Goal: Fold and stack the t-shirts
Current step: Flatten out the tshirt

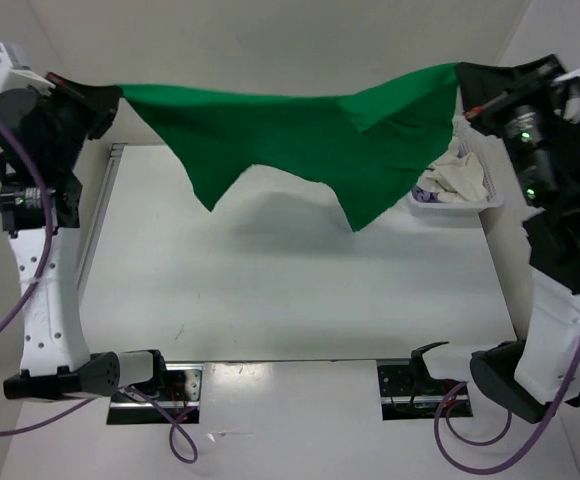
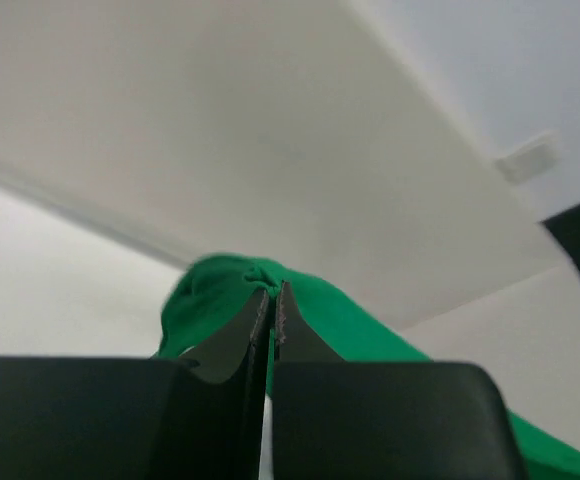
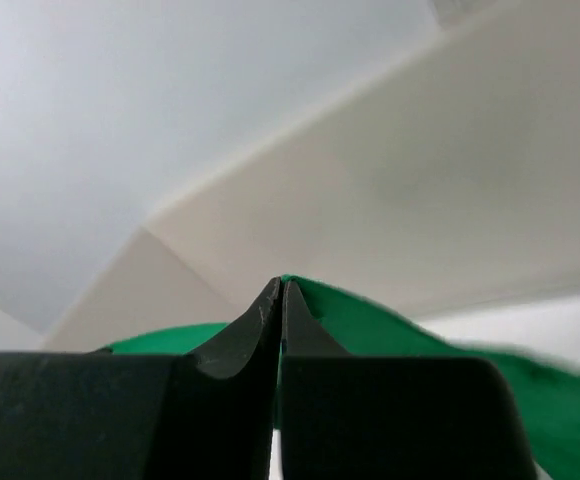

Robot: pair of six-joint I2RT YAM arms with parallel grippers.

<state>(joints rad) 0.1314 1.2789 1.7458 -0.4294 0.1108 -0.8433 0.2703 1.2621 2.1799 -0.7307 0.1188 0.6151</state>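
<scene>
The bright green t-shirt (image 1: 300,135) hangs stretched in the air between both arms, high above the table, its lower edges dangling in points. My left gripper (image 1: 118,93) is shut on its left end; in the left wrist view the green cloth (image 2: 220,290) bunches round the closed gripper (image 2: 273,292). My right gripper (image 1: 458,72) is shut on its right end; the right wrist view shows green cloth (image 3: 390,330) at the closed gripper (image 3: 279,288). A white t-shirt (image 1: 457,178) lies crumpled in the basket, with a bit of lavender t-shirt (image 1: 425,196) beside it.
The white plastic lattice basket (image 1: 490,198) stands at the table's right back edge, partly behind the hanging shirt. The white table (image 1: 290,290) lies below, with the shirt's shadow on it. Arm bases and purple cables (image 1: 180,440) sit at the near edge.
</scene>
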